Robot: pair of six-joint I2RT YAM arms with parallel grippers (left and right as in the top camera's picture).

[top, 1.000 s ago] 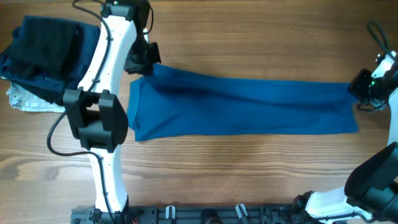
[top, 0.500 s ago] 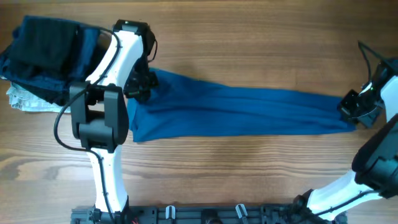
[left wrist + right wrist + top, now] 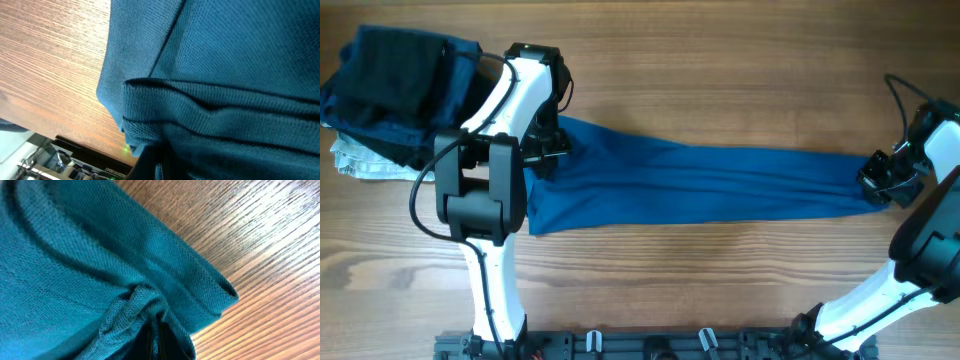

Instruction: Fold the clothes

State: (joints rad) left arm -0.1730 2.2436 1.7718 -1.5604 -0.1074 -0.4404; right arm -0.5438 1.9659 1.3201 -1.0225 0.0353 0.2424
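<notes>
I see the T-shirt (image 3: 700, 185) stretched left to right across the counter (image 3: 720, 270); my left end effector (image 3: 552, 150) pinches its left end, my right end effector (image 3: 876, 185) its right end; folded garments (image 3: 390, 80) sit at the far-left corner, a small cloth (image 3: 355, 160) partly under them.

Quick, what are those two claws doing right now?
Left gripper: shut on the mid-blue soft-fabric T-shirt.
Right gripper: shut on the same T-shirt's other end.

A brown wood-grain table (image 3: 720, 270) fills the view, evenly lit; a black metal rail (image 3: 650, 345) runs along its near edge.
</notes>
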